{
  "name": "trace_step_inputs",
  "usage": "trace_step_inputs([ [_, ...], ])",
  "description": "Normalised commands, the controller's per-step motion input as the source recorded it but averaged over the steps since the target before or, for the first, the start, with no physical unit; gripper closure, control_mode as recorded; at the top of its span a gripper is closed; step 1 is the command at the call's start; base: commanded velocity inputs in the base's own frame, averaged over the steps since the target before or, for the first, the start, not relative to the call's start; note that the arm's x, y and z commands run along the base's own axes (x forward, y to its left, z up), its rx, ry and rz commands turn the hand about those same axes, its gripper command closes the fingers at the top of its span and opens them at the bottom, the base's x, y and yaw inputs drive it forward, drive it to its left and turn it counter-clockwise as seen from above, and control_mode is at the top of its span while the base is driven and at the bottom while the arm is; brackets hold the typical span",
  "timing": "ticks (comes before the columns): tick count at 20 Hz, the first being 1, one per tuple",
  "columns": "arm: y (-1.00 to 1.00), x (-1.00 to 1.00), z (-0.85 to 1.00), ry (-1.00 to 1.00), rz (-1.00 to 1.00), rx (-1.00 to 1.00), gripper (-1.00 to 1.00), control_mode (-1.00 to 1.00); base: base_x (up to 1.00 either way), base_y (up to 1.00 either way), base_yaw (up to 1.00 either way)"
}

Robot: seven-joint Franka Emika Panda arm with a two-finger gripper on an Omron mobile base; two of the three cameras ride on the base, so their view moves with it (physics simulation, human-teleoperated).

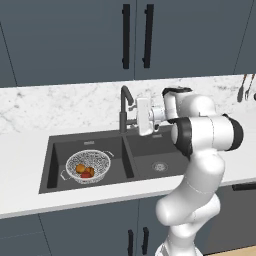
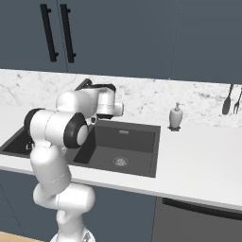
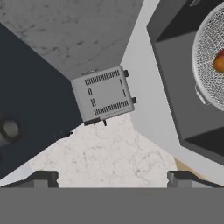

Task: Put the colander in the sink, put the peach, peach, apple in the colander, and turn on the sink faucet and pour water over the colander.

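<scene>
The colander (image 1: pixel 88 166) sits in the left basin of the sink (image 1: pixel 54 167). Inside it lie two orange peaches (image 1: pixel 80 168) (image 1: pixel 91 171) and the red apple (image 1: pixel 86 175). The sink faucet (image 1: pixel 123 107) stands behind the divider between the basins, and no water runs from its spout. My gripper (image 1: pixel 134 114) is open and empty, held level just right of the faucet's stem, close to its side lever. In the hand view the gripper (image 3: pixel 112 177) points past the colander (image 3: pixel 209 65), where one peach (image 3: pixel 218 64) shows at the right edge.
The right basin (image 2: pixel 137 142) holds nothing but its drain. A white soap dispenser (image 2: pixel 176 116) stands on the counter to its right, and utensils (image 2: pixel 231 100) hang on the wall beyond. A silver toaster (image 3: pixel 104 94) sits on the counter left of the sink.
</scene>
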Motion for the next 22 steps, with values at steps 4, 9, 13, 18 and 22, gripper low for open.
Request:
trace_step_inputs([
  [4, 0.00, 0.30, -0.04, -0.02, 0.00, 0.00, -1.00, -1.00, 0.00, 0.00, 0.00],
  [9, 0.01, 0.31, 0.00, -0.04, 0.00, 0.00, -1.00, -1.00, 0.00, 0.00, 0.00],
  [13, 0.00, 0.26, -0.01, -0.08, 0.00, -0.03, -1.00, -1.00, 0.00, 0.00, 0.00],
  [18, 0.00, 0.29, 0.00, -0.04, 0.00, -0.01, -1.00, -1.00, 0.00, 0.00, 0.00],
  [22, 0.02, 0.27, 0.00, 0.00, 0.00, 0.00, -1.00, -1.00, 0.00, 0.00, 0.00],
])
